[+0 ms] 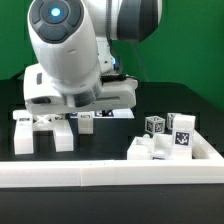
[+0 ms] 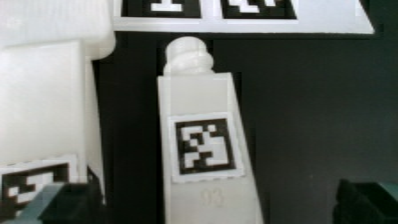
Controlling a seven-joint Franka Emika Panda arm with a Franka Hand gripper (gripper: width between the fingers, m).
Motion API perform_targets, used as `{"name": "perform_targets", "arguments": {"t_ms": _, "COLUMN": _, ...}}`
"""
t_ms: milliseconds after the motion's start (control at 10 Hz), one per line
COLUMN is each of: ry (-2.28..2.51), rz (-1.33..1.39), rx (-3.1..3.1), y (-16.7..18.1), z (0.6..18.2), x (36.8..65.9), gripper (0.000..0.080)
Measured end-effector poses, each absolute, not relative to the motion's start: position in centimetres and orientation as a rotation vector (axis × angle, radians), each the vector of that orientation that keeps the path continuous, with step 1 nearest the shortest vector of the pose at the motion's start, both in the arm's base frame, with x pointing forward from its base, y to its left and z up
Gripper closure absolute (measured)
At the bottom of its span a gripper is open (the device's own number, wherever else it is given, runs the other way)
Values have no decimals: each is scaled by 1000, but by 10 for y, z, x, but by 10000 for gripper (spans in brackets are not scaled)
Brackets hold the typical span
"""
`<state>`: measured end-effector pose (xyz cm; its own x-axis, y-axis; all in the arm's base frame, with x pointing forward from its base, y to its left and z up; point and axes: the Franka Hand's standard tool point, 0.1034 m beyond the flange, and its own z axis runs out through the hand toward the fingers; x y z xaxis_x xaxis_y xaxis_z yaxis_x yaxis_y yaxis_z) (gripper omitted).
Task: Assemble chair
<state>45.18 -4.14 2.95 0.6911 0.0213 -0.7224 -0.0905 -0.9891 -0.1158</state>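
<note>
White plastic makes up the leg [image 2: 205, 140], a long block with a black-and-white tag on its upper face and a rounded peg at one end, lying flat on the black counter [image 2: 302, 90]. The hand [image 2: 205, 205] hangs right over it, its dark fingertips [image 2: 370, 200] spread wide, one to each side of the leg and clear of it, so nothing is gripped. I take this as the step of fetching a leg. The next move calls for a straight descent, then the jaws closing squarely across the leg's narrow sides. Just beside the leg lies a white piece with two thick arms, near enough to foul one fingertip. Beyond the leg's peg end sit two more tags [image 2: 196, 8]; what carries them I cannot tell. Well apart from the leg, toward the exterior view's right, more chair pieces [image 1: 165, 135] are heaped against the white border frame [image 1: 110, 172]. A plain green wall [image 1: 200, 50] backs the counter.
</note>
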Motion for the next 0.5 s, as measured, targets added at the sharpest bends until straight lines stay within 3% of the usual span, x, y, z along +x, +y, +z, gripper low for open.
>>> {"name": "perform_targets", "arguments": {"t_ms": 500, "ry": 56, "rz": 1185, "rx": -2767, "y": -50, "z": 29, "x": 451, "gripper": 151}}
